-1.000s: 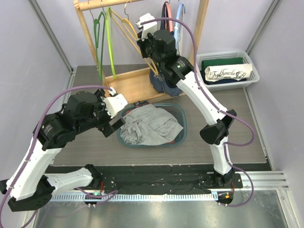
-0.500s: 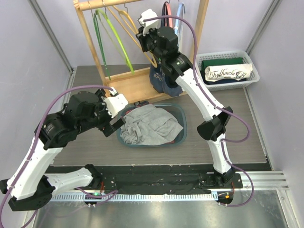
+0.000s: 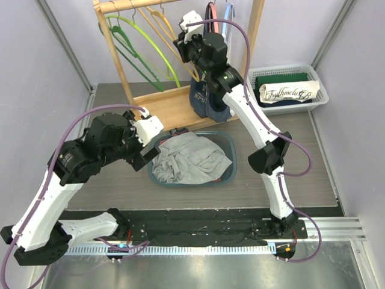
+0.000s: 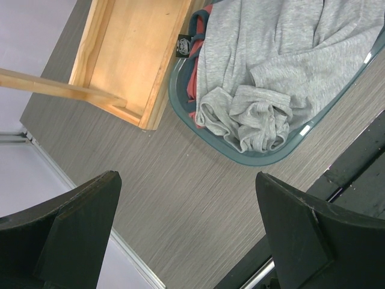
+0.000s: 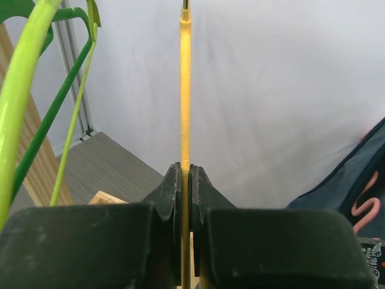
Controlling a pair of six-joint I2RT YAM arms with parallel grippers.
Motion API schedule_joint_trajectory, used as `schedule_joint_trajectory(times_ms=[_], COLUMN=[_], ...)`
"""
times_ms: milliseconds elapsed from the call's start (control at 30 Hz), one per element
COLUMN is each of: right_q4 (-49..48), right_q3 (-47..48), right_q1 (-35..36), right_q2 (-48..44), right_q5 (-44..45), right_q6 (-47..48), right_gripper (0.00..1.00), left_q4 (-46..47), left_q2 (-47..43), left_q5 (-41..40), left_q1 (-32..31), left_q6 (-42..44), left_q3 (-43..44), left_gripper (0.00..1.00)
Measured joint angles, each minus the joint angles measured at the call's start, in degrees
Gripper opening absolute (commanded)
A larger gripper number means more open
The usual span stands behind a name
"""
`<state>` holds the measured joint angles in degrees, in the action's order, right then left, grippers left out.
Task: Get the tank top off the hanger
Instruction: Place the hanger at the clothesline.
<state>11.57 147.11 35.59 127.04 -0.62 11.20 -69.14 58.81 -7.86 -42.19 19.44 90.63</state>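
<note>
Though still pinched, yellow hanger shifted.

A white folded cloth in the white basket carries a line of dark script lettering; it seems to begin "Try" and end in a large "B", the rest too looped to read. The navy garment has pale print in the top view, too small to make out; the right wrist view shows on it one pink curl like an "S" and a small label with unreadable print. A black tag at the rim of the basin bears a pale mark, also unreadable
</note>
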Motion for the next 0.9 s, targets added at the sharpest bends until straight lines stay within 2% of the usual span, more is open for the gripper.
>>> schedule_joint_trajectory(times_ms=[567, 900], right_q4=[0.72, 0.96], right_q3=[0.00, 0.00], right_q1=[4.76, 3.56], right_q2=[1.16, 1.60], right_q5=[-0.46, -0.81], right_q6=[-0.15, -0.90], right_gripper=[0.01, 0.01], left_q4=[0.31, 0.33], left_q2=[0.70, 0.68], left_q5=[0.94, 1.09], left_q1=[0.24, 0.59], left_q6=[-1.01, -1.05], left_q3=[1.29, 1.29], left_gripper=[1.00, 1.00])
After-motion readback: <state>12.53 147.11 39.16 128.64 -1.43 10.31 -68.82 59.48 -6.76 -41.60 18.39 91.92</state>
